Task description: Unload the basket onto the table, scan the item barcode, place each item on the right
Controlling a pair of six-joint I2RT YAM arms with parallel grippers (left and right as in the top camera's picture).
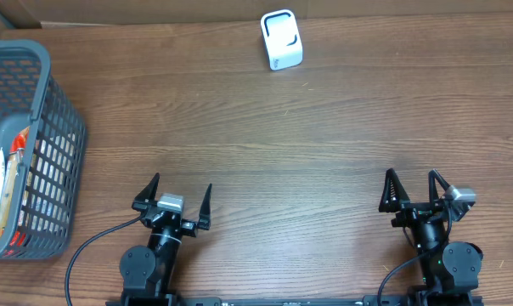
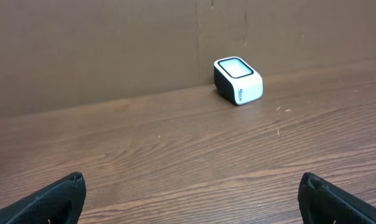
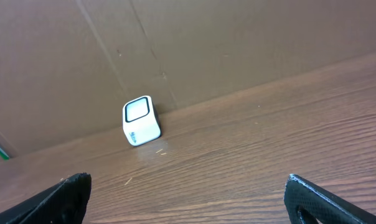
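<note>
The left gripper [image 1: 182, 182] and right gripper [image 1: 410, 173] sit at the near edge of the wooden table [image 1: 282, 136], jaws spread wide and empty, the white barcode scanner [image 1: 281, 40] stands at the far edge (against a cardboard wall [image 2: 113, 50]), and packaged items [image 1: 6, 183] lie in the grey basket [image 1: 57, 144] on the left.
</note>
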